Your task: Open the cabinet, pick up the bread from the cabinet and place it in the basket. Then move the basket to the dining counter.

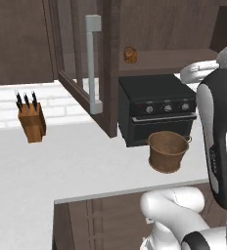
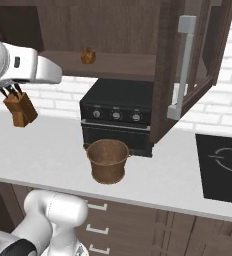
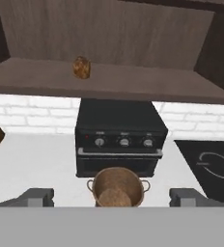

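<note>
resting far beyond jaws: bread (image 3: 81, 67)

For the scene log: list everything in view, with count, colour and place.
cabinet: one, dark brown, on the wall above the oven, door swung open.
bread: one, tan-brown, on the cabinet shelf.
oven: one, black, on the counter under the shelf.
basket: one, brown, on the counter in front of the oven.
knife block: one, wooden with dark handles, on the counter left of the oven.
counter: one, white, under all of these.
cooktop: one, black, set in the counter right of the oven.
claw: one, dark-tipped, open, above the basket, holding nothing.
</note>
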Robot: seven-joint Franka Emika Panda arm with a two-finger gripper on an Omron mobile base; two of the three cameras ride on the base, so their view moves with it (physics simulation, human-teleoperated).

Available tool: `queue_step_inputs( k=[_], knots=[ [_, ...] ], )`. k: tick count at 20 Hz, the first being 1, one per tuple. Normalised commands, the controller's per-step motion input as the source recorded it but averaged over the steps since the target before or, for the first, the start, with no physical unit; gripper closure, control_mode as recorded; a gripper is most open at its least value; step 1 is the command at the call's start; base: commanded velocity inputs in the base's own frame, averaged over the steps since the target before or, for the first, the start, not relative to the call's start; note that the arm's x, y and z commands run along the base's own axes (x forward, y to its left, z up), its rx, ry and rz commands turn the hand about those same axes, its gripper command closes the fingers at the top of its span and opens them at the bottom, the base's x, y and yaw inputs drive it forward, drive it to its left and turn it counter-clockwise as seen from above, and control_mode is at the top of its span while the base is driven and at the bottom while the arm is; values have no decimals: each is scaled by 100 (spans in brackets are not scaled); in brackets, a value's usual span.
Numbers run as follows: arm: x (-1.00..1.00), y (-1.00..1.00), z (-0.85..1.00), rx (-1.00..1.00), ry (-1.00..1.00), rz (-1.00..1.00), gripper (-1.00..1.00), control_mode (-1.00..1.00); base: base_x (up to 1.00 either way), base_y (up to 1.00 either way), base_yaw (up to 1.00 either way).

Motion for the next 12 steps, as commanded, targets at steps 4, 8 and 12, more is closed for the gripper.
queue_step_inputs(
  k=[4, 8, 12],
  knots=[
    [11, 0, 0, 21, -9, 0, -100, -100, 0, 0, 0],
    [42, 0, 0, 15, -7, 0, -100, -100, 0, 0, 0],
    [67, 20, -3, 9, -2, 0, -100, -100, 0, 0, 0]
  ],
)
